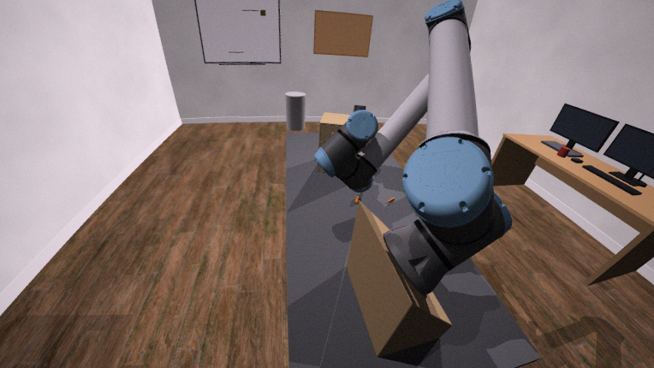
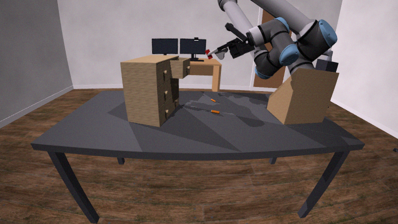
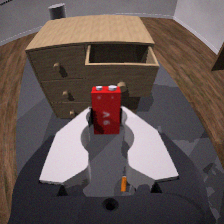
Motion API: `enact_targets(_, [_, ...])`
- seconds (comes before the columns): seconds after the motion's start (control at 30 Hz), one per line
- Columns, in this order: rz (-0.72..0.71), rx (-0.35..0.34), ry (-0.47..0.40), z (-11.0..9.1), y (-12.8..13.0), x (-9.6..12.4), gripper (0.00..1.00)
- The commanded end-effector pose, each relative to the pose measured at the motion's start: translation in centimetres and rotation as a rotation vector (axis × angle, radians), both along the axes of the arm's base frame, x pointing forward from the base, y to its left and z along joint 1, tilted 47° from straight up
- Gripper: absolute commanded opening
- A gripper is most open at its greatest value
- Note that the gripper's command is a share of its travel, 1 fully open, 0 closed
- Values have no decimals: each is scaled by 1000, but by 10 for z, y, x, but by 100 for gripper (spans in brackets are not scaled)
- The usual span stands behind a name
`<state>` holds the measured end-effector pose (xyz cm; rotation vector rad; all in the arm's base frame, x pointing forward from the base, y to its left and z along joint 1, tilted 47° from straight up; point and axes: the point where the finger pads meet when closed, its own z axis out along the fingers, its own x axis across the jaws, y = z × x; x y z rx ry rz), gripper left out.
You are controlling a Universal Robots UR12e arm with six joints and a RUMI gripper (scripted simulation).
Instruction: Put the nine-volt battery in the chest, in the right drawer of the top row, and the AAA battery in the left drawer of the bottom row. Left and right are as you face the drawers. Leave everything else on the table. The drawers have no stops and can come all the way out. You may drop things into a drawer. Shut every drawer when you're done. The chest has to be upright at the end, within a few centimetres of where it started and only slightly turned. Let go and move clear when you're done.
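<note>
My gripper (image 2: 210, 53) (image 3: 106, 108) is shut on the red nine-volt battery (image 2: 208, 52) (image 3: 106, 107), held in the air in front of and above the chest's open drawer level, terminals facing away from me. The wooden chest (image 1: 333, 119) (image 2: 140, 91) (image 3: 95, 31) stands upright, partly hidden by the arm in the top view. Its top right drawer (image 2: 178, 72) (image 3: 142, 77) is pulled out; the inside I see looks empty. The other visible drawers look shut. Two orange cylinders lie on the table: a nearer, larger one (image 1: 357, 199) (image 2: 215, 111) (image 3: 124, 183) and a smaller one (image 1: 390, 199) (image 2: 212, 100). Which is AAA is unclear.
A large slanted wooden box (image 1: 382, 283) (image 2: 309, 97) stands at the robot's end of the grey table (image 1: 308, 237) (image 2: 178, 139), beneath the arm. A desk (image 1: 590, 187) (image 2: 216, 75) with monitors is beyond the table. A grey bin (image 1: 295, 111) stands behind the chest's end.
</note>
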<state>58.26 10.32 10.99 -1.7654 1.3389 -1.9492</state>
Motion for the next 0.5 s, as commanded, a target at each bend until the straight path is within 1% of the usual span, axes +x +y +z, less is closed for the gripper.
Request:
enact_targets(0.0, [24, -8, -22, 0, 0, 0, 13])
enact_targets(0.47, [65, -25, -61, 0, 0, 0, 13])
